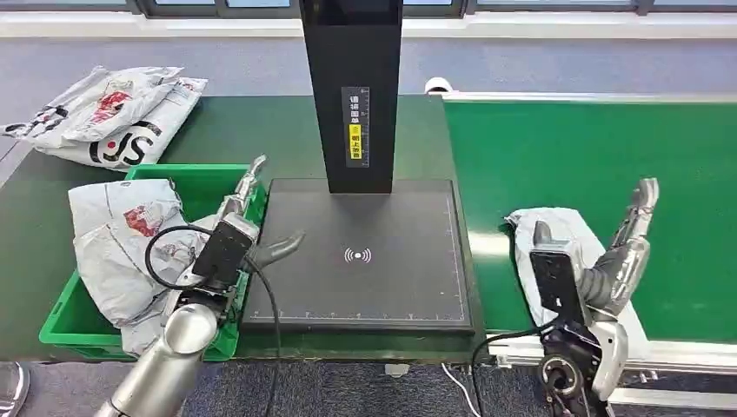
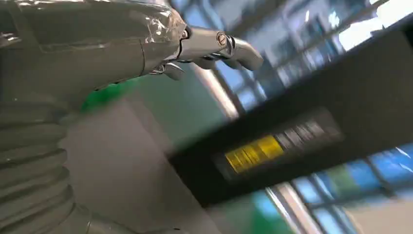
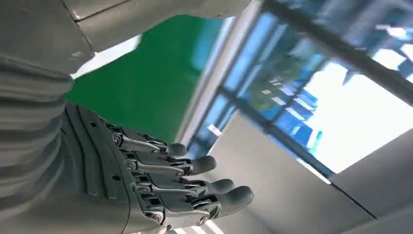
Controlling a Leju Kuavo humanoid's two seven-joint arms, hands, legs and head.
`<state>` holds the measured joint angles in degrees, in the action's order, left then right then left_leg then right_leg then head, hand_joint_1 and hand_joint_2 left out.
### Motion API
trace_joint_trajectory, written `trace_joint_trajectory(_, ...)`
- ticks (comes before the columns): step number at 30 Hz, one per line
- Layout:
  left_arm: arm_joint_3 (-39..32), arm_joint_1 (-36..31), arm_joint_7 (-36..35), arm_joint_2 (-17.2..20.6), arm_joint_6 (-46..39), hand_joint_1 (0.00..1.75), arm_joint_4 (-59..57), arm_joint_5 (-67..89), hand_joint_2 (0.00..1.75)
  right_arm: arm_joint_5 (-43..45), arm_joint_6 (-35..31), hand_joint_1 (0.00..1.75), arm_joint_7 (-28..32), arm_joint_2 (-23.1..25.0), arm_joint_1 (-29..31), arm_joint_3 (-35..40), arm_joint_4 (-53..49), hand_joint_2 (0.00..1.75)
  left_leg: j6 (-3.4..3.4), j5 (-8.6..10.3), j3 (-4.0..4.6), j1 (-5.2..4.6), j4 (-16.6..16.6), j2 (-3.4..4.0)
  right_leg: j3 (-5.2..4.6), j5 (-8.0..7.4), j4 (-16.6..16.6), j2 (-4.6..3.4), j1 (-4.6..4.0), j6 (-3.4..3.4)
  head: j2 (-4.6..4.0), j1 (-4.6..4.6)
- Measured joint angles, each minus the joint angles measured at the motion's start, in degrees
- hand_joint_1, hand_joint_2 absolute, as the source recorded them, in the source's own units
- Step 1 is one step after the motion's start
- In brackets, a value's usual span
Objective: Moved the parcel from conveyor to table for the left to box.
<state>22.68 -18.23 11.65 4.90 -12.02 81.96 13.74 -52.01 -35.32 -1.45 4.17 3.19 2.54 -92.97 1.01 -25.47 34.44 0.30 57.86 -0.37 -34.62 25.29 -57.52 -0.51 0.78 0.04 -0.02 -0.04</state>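
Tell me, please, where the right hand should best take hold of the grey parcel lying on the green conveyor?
Probably the parcel's far, bunched end, approached from above: it lies flat and soft on the conveyor belt, so edges offer little. The right hand hovers open beside it.

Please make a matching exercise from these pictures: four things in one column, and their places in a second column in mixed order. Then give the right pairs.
Things:
1. grey parcel next to the right hand
2. crumpled grey parcel
3. pile of printed parcels
4. black post with yellow label

Places:
A. on the far left corner of the dark green table
B. standing at the back of the black scanner plate
C. on the green conveyor belt
D. in the green crate

Pairs: 1-C, 2-D, 3-A, 4-B
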Motion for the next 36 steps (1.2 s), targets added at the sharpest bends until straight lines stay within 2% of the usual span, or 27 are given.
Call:
trace_joint_trajectory(4, 1.27, 1.92, 0.22, -2.92, -0.13, 0.0, 1.45, -3.29, 1.75, -8.03, 0.48, 0.0, -5.22, -0.28, -0.06, -0.13, 4.81, 1.75, -0.01, -0.02, -0.01, 0.0, 0.0, 0.01, -0.02, 0.04, 0.0, -0.02, -0.01, 0.04, 0.0, 0.0)
trace_joint_trajectory(9, 1.36, 3.55, 0.24, -4.62, -0.2, 0.0, 2.99, -3.7, 1.75, -9.06, 0.94, 0.0, -6.18, -0.57, -0.41, -0.39, 8.04, 1.75, -0.01, -0.03, 0.01, 0.0, -0.01, 0.02, -0.04, 0.09, -0.01, -0.02, -0.06, 0.02, 0.0, 0.0)
trace_joint_trajectory(16, 1.36, 4.75, 0.15, -5.69, 0.55, 0.0, 4.48, -3.97, 1.75, -12.29, 3.43, 0.0, -9.35, -0.63, -1.35, -1.49, 9.66, 1.75, -0.02, -0.04, 0.03, 0.01, -0.01, 0.0, -0.03, 0.11, -0.01, -0.01, -0.05, 0.04, 0.0, 0.0)
trace_joint_trajectory(36, 1.36, 6.11, -0.9, -7.0, 2.51, 0.0, 7.43, -3.0, 1.75, -16.05, 5.84, 0.0, -12.32, -0.61, -3.63, -4.74, 13.94, 1.75, -0.07, -0.07, 0.02, 0.01, -0.01, 0.01, -0.03, 0.12, -0.01, 0.0, 0.01, 0.06, 0.02, 0.0)
